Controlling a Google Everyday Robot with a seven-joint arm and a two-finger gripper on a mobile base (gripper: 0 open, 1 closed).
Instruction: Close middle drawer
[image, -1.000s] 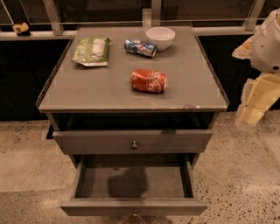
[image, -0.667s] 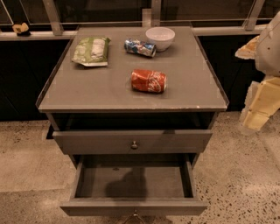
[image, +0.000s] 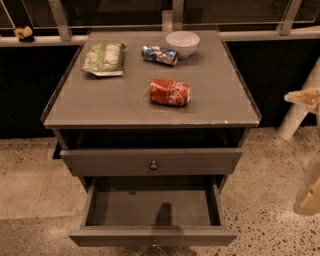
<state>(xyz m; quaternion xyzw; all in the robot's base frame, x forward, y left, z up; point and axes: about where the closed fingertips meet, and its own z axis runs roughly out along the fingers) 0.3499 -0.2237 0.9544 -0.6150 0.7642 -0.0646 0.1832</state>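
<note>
Middle drawer (image: 120, 207) pulled out, flat grey wood, shallow box; cream pincer (image: 302, 99) at rt edge, open.

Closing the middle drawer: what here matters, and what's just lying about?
Job: middle drawer, pulled out; gripper at right edge, away from it.
Lying about: green snack bag, blue crushed can, white bowl, red soda can on cabinet top.
</note>
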